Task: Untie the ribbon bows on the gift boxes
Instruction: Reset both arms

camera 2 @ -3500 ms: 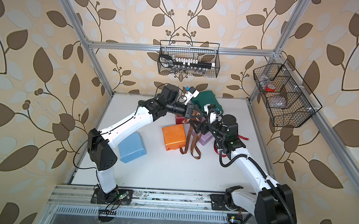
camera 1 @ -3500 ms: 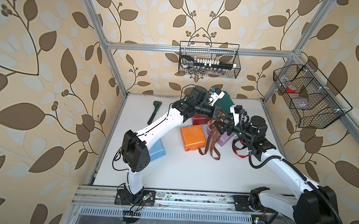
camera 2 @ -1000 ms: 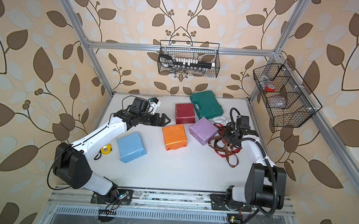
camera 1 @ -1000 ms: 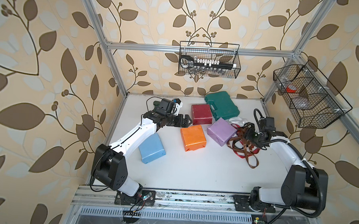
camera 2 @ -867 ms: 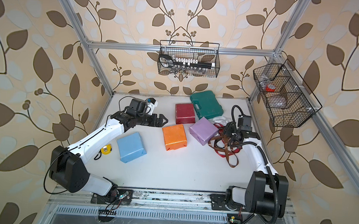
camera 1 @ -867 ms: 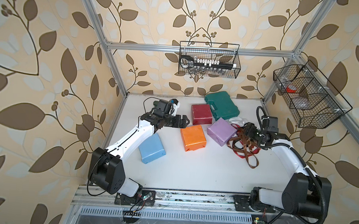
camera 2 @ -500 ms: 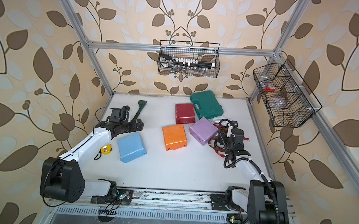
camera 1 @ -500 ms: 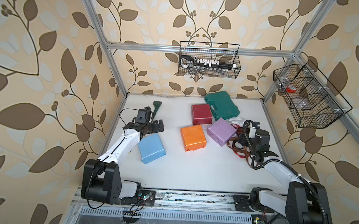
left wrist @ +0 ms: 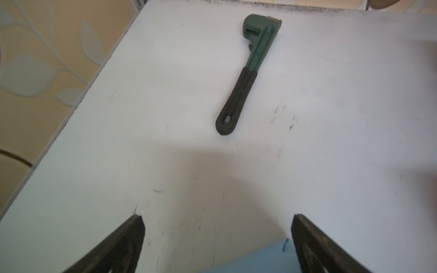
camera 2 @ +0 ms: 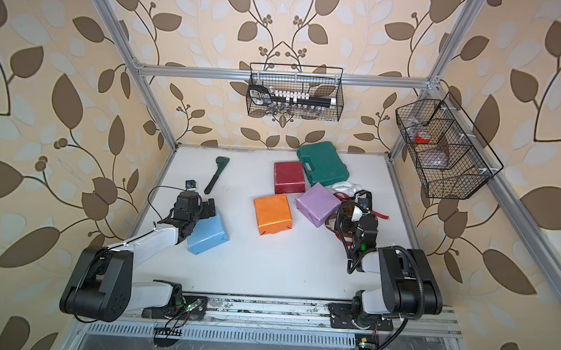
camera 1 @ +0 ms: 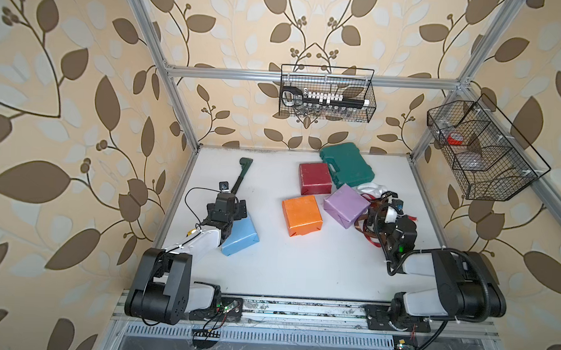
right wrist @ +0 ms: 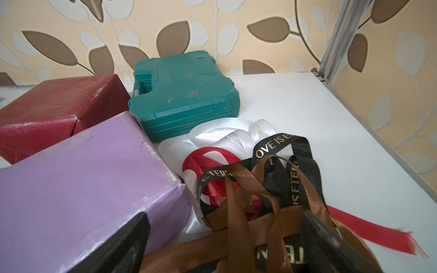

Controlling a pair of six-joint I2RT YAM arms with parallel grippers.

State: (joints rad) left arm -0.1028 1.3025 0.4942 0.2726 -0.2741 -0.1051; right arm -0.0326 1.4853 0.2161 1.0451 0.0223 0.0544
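You've pulled both arms back from the middle. Your left gripper, which was stretched out past the orange box, now sits low at the far corner of the light blue box. The wrench, hidden under that arm a second ago, is back in plain sight. Your right gripper has carried the brown ribbon off the boxes and onto the ribbon heap beside the lilac box. Its jaws have spread wide over the ribbon.

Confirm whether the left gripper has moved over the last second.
Yes. The left gripper has drawn back from beside the dark red box to the light blue box.
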